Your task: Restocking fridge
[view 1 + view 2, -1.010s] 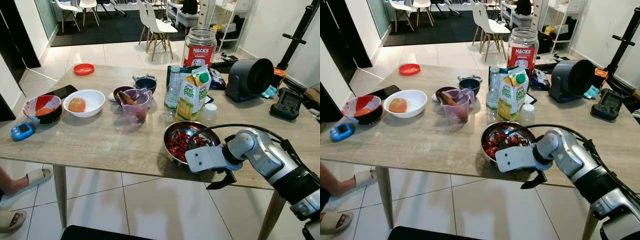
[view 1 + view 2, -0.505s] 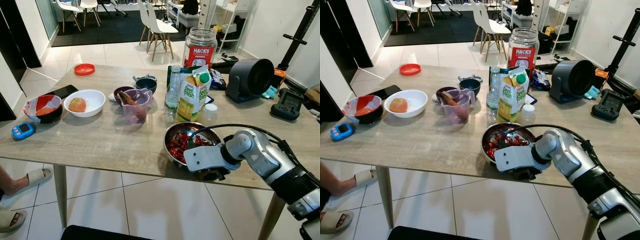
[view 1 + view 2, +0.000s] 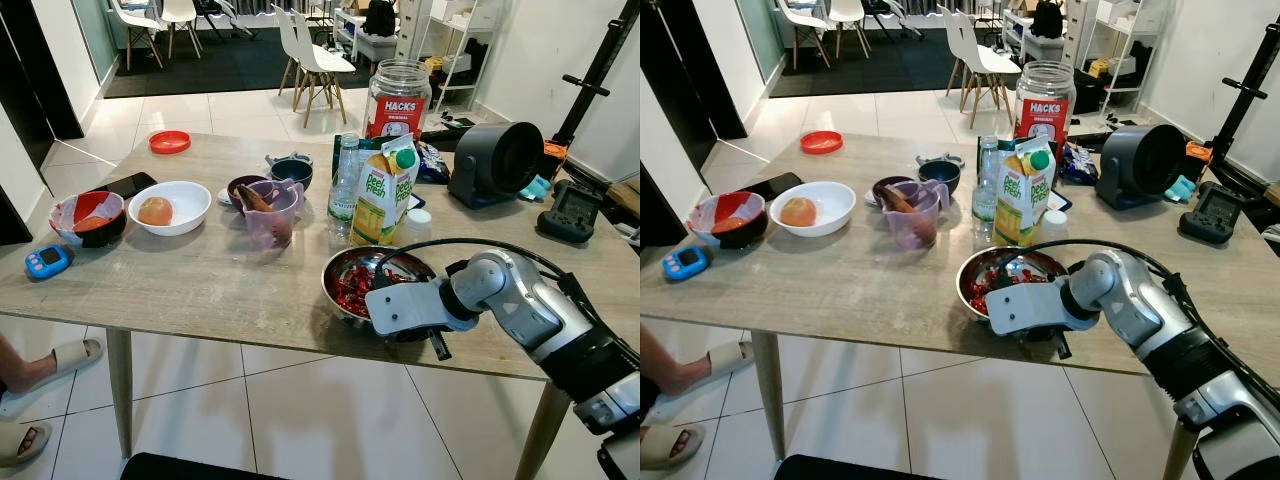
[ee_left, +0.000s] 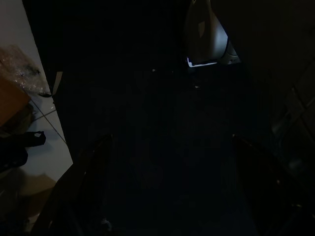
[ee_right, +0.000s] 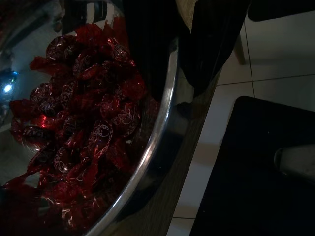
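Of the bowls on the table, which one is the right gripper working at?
The steel bowl of red-wrapped sweets at the near edge. The right gripper straddles its rim; the white bowl, the red-lined bowl and the two dark bowls stand apart to the left.

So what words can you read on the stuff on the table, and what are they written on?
"HACKS" on the red label of the big glass jar.
"peel fresh" on the yellow and green juice carton.
The water bottle has a label too small to read.
The red candy wrappers in the steel bowl carry marks too dark and blurred to read.
The small blue device has a screen too small to read.
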Motion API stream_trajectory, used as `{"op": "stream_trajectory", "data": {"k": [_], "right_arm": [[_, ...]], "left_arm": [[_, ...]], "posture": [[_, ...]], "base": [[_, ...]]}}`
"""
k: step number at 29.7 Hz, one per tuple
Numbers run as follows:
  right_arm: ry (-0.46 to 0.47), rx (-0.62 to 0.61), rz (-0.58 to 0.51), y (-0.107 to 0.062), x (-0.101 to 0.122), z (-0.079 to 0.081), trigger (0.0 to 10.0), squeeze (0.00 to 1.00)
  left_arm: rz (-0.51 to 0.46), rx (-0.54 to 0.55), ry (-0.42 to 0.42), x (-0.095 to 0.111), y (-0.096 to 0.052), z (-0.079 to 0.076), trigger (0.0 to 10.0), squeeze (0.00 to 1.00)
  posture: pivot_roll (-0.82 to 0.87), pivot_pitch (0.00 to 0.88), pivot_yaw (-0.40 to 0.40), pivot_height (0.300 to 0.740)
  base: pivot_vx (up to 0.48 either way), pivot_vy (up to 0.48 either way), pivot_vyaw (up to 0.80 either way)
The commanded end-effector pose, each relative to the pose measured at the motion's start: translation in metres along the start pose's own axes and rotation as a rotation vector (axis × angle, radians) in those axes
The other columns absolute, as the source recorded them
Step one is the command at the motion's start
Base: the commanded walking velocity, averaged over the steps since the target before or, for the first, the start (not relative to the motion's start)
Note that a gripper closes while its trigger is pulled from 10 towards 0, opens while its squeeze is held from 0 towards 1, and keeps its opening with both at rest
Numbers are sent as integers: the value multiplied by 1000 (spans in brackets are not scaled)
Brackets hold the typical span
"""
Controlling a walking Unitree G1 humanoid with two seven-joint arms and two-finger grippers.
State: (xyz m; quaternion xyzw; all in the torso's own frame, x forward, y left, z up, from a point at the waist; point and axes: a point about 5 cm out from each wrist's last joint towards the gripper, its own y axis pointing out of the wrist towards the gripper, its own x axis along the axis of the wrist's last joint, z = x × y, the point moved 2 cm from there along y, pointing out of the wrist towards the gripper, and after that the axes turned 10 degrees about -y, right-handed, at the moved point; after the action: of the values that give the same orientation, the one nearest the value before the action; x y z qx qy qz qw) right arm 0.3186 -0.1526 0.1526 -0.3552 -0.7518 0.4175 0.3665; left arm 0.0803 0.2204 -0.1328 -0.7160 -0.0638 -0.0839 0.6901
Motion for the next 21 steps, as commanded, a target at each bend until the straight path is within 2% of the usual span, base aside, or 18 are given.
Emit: {"op": "stream_trajectory", "data": {"k": [1,6,9,13,16,21], "right_arm": [[25,77,-19,11,-1,13,0,0],[21,95,-126,9,11,15,0,0],[-6,115,-227,3,24,17,0,0],[-17,125,-254,2,27,18,0,0],[-39,170,-324,0,34,27,0,0],[-50,201,-359,-2,36,34,0,0]], "left_arm": [[9,-17,8,-1,1,-7,10000,0],[7,-18,8,-1,1,-7,10000,0],[5,-21,7,0,2,-7,10000,0],[5,-22,7,0,2,-8,10000,0],[5,-24,7,0,2,-9,10000,0],[10,-22,8,-3,2,-9,10000,0]], "posture": [[29,0,-28,740],[30,0,-28,740],[30,0,-28,740],[30,0,-28,740],[30,0,-28,740],[30,0,-28,740]], "base": [[0,0,0],[0,0,0],[0,0,0],[0,0,0],[0,0,0],[0,0,0]]}}
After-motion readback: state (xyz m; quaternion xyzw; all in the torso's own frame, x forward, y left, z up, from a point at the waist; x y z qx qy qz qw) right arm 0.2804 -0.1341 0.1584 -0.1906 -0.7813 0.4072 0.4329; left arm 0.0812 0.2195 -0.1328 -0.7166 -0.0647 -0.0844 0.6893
